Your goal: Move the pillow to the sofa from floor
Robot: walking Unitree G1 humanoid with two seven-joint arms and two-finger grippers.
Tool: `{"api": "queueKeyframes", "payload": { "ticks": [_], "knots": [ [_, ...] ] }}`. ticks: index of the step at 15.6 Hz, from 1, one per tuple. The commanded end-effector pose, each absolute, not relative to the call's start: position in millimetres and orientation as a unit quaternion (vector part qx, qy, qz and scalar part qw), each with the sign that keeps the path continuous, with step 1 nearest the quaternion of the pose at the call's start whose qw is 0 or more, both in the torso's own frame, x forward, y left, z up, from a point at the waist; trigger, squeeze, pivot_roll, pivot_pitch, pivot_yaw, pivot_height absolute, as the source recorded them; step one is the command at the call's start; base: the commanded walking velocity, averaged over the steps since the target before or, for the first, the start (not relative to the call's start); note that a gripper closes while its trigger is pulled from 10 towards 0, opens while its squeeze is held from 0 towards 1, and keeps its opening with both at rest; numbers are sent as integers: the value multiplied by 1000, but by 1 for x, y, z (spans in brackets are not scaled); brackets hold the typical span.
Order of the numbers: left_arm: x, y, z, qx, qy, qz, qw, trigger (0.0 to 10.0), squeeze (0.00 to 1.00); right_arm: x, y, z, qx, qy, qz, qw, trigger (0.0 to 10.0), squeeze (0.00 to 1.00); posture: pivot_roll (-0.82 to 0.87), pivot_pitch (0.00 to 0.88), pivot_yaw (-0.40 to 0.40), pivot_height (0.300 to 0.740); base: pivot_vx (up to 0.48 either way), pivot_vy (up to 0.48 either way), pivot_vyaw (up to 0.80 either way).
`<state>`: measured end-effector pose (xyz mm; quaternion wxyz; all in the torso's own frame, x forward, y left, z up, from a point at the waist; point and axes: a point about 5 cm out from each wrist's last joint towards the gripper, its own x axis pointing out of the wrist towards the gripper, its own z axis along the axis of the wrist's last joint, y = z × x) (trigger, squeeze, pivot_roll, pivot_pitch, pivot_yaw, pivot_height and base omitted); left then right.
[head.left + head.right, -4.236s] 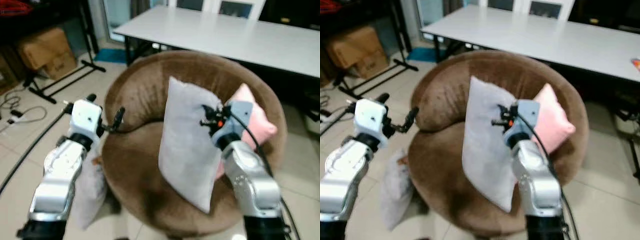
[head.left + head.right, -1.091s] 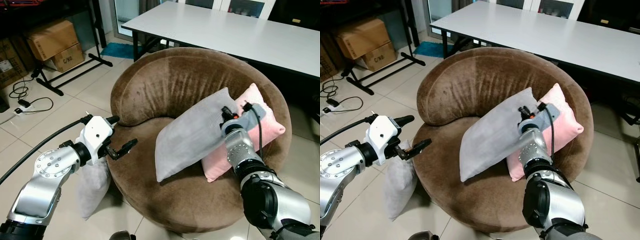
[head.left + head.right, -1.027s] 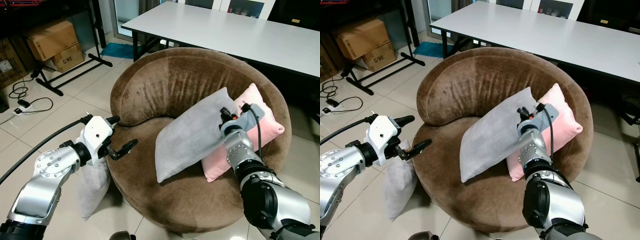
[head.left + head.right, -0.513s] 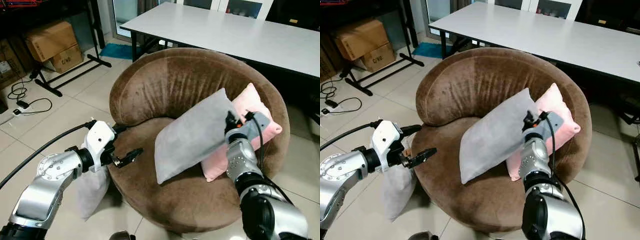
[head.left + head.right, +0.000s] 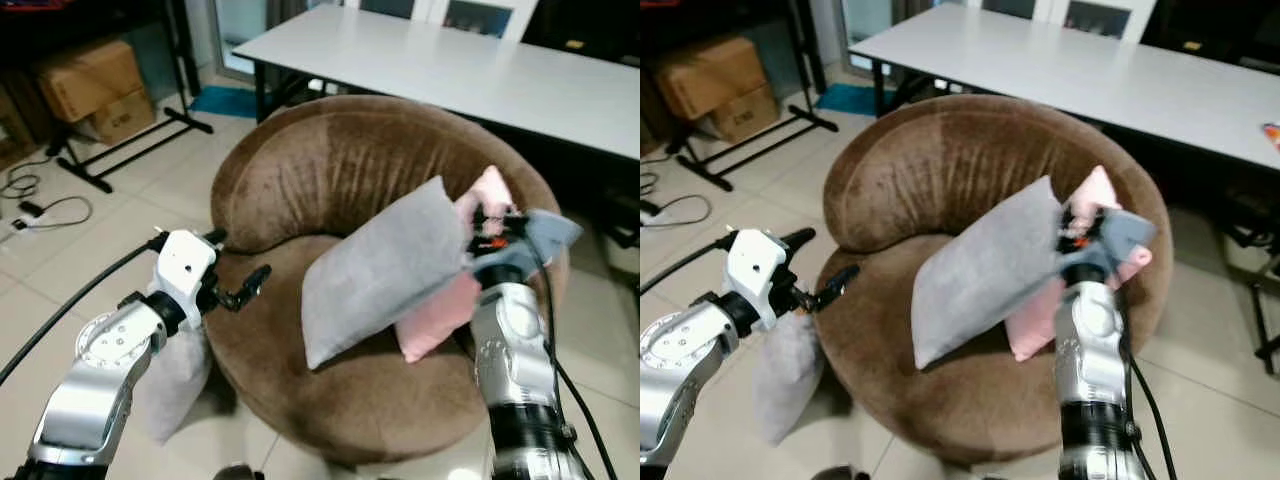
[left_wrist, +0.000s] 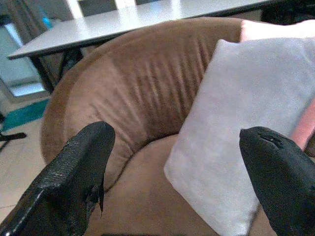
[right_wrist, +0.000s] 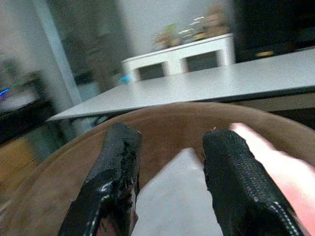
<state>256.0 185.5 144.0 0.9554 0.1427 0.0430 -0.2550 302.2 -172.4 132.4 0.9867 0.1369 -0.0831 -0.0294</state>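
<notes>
grey pillow (image 5: 385, 268) on brown sofa (image 5: 330, 180), right gripper (image 7: 170, 162) fingers apart by its top corner, left gripper (image 6: 172, 162) wide apart

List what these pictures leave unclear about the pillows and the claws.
- Second grey pillow on the floor: partly hidden by the left arm and the sofa edge.
- Pink pillow: mostly covered by the grey pillow and right claw.
- Right claw's contact with the grey pillow: blurred in the eye views.
- Left claw: open, holding nothing.
</notes>
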Motion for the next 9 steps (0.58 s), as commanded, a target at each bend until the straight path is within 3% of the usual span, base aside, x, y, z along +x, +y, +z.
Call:
{"api": "queueKeyframes", "payload": {
  "ticks": [1,9],
  "knots": [
    [256,186,146,146,40,-239,959,10000,0,299,-162,139,127,-72,3,989,10000,0,-40,0,-69,740,0,480,0],
    [266,189,140,154,52,-177,971,10000,0,286,-156,130,98,19,-4,995,10000,0,-55,0,-65,740,0,480,0]
  ]
}}
